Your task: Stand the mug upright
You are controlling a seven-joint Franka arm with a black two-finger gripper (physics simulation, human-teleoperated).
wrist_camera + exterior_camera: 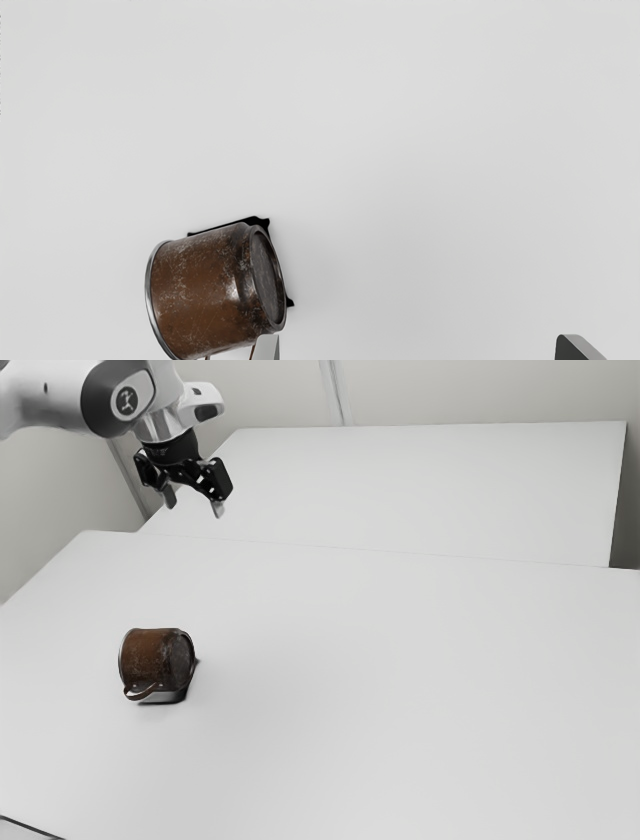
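Mug (155, 658) lies on its side on the tabletop (400, 690), base (266, 277) facing ext. view's right. Hand (193, 506) is wide open, well apart & higher. Mug's axis runs approx. parallel to the line btwn fingers (267, 348), off to one side; prob. needs hand over it, w/ a turn.

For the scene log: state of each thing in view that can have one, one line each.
Mug: on its side, not upright, base toward the exterior view's right.
End effector: open, empty, clear of the mug.
Arm: raised, reaching in from the exterior view's upper left.
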